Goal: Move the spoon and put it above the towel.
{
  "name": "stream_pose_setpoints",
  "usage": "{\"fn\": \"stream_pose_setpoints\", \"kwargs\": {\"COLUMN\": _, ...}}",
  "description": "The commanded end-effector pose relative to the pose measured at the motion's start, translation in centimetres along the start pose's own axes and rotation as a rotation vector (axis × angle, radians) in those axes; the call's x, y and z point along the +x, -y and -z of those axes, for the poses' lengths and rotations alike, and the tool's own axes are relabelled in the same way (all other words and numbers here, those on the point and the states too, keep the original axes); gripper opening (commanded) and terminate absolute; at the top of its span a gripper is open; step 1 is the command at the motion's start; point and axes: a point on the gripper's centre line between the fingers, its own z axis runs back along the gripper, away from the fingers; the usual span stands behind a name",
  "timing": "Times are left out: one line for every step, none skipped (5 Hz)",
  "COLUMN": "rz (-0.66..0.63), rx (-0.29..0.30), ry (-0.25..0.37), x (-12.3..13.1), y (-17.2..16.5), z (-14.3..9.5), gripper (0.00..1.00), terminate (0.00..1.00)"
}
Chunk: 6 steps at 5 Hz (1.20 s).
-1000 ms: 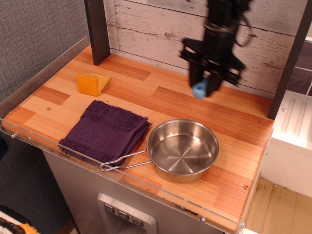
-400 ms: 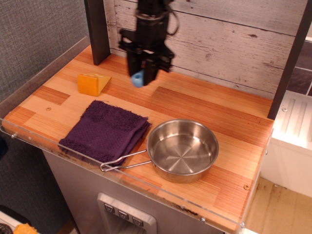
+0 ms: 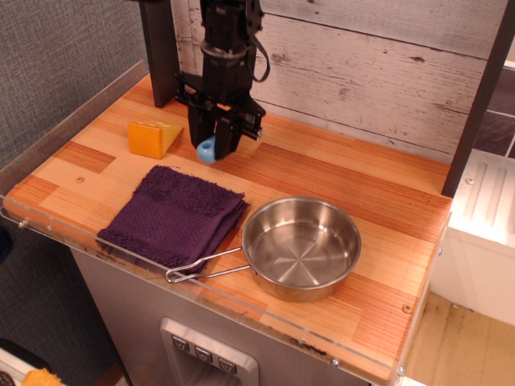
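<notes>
In the upper left of the frame the gripper (image 3: 211, 145) hangs over the bench (image 3: 338, 173), jaws clamped on the spoon (image 3: 207, 149), carried just past the towel's (image 3: 173, 215) far edge, apparently for release there.

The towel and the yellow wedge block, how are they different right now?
The towel is dark purple, soft, folded flat and wide; the wedge block is yellow-orange, solid, small and stands taller. The towel lies near the counter's front edge; the block sits farther back. Both rest on the wooden counter, untouched by the hand.
</notes>
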Motion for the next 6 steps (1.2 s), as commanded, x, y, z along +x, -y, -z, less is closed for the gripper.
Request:
{"fn": "stream_pose_setpoints", "kwargs": {"rz": 0.025, "rx": 0.003, "ry": 0.004, "x": 1.2, "y": 0.0, "z": 0.0, "gripper": 0.00, "terminate": 0.00}}
{"fn": "stream_pose_setpoints", "kwargs": {"rz": 0.050, "rx": 0.014, "ry": 0.022, "x": 1.3, "y": 0.1, "z": -0.7, "gripper": 1.00, "terminate": 0.00}}
{"fn": "stream_pose_setpoints", "kwargs": {"rz": 0.066, "rx": 0.020, "ry": 0.104, "x": 0.8, "y": -0.2, "z": -3.5, "gripper": 1.00, "terminate": 0.00}}
{"fn": "stream_pose_setpoints", "kwargs": {"rz": 0.068, "rx": 0.032, "ry": 0.223, "x": -0.1, "y": -0.3, "z": -8.0, "gripper": 1.00, "terminate": 0.00}}
{"fn": "stream_pose_setpoints", "kwargs": {"rz": 0.042, "rx": 0.029, "ry": 0.307, "x": -2.1, "y": -0.1, "z": -12.0, "gripper": 1.00, "terminate": 0.00}}
{"fn": "stream_pose_setpoints", "kwargs": {"rz": 0.018, "rx": 0.006, "ry": 0.329, "x": -3.9, "y": 0.2, "z": -13.0, "gripper": 1.00, "terminate": 0.00}}
